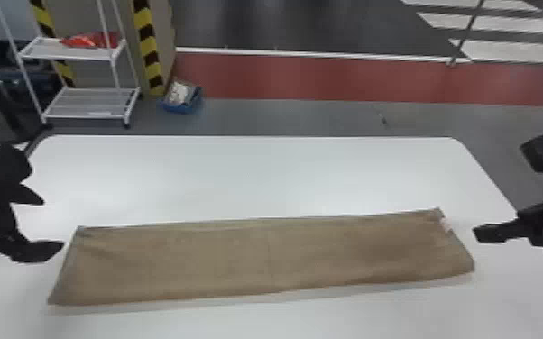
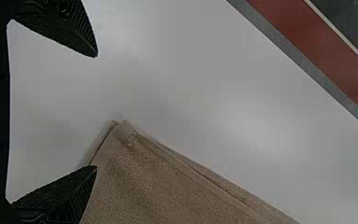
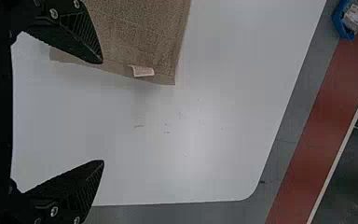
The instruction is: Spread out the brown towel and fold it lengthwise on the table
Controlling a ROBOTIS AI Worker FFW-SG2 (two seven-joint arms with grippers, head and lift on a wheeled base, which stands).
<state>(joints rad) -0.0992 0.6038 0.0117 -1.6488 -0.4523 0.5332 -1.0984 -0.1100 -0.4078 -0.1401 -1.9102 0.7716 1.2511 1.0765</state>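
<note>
Brown towel (image 1: pixel 266 257) is laid on the white table (image 1: pixel 261 171) as a long, narrow strip, stretched crosswise between the two grippers. The left gripper (image 1: pixel 53 224) is held beside one short end, its fingers spread wide and nothing grasped; in the left wrist view, a towel corner with layered edges is seen near one fingertip. The right gripper (image 1: pixel 496 232) is held just outside the opposite short end, also released and empty, with its fingers set well apart in its wrist view. A small pale tag (image 3: pixel 142 71) is seen at the towel end nearest the right gripper. Slight creases are shown in the cloth toward the left gripper. On the floor beyond the table, a white rack (image 1: pixel 74 56) is placed past the left gripper, with a blue bin (image 1: pixel 180 108) beside it.
</note>
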